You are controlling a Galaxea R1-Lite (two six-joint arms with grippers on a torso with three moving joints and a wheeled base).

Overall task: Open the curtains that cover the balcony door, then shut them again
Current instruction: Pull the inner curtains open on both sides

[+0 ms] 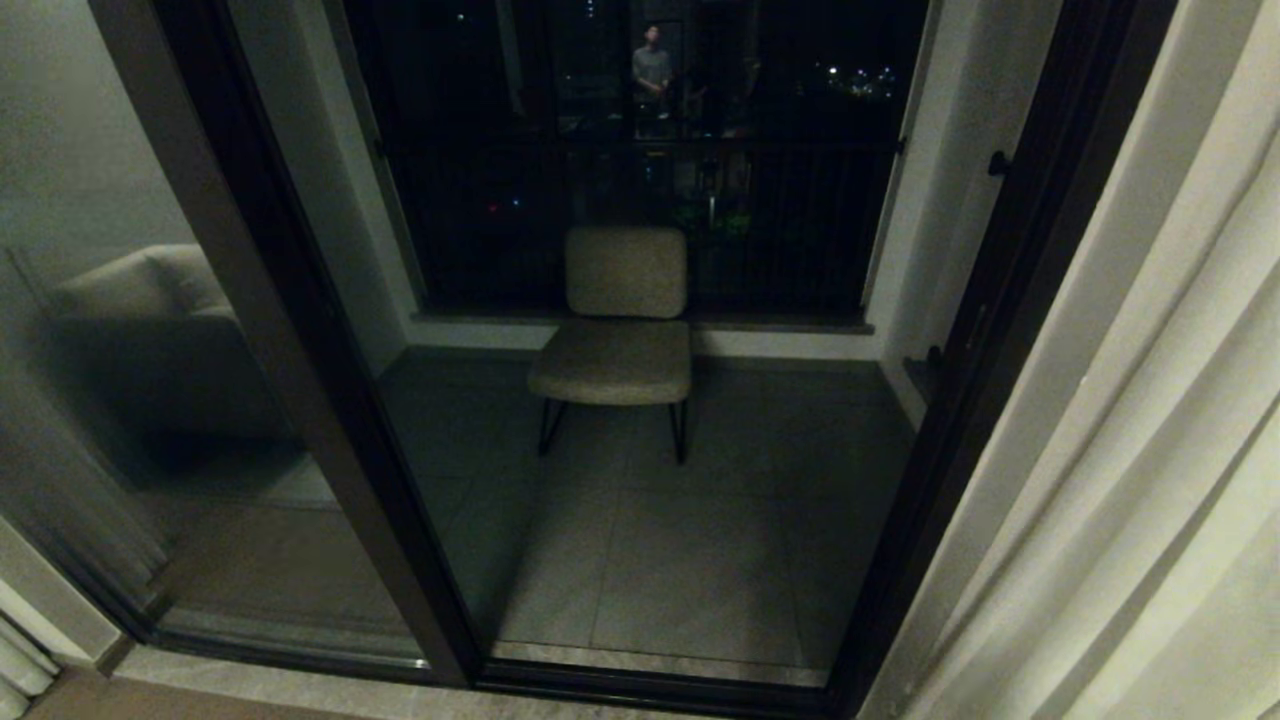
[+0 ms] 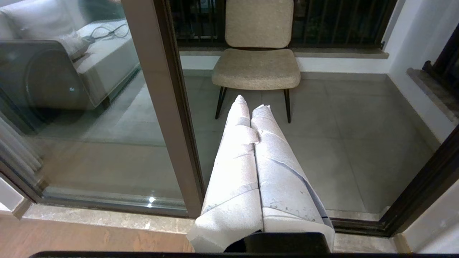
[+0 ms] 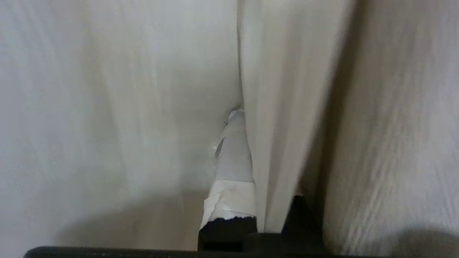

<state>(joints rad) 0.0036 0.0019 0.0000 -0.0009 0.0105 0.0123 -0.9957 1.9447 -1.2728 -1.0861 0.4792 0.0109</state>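
While the balcony door (image 1: 640, 420) stands uncovered, the curtains (image 1: 1150, 450) are bunched at the right of the doorway, with a sliver of the other panel (image 1: 15, 670) at the far left. Right gripper (image 3: 247, 143) is buried in the folds, jaws clamped on a pleat of fabric running between them. Left gripper (image 2: 251, 102) hangs parked facing the glass, its taped fingers (image 2: 236, 161) pressed together on nothing. That cloth looks light and soft, likely to slide and billow rather than push back; a pinch on a pleat near the leading edge should drag it along. The panels hang upright, long axis floor to ceiling, pleats running vertically. Beyond the glass sits a chair (image 1: 620, 330)
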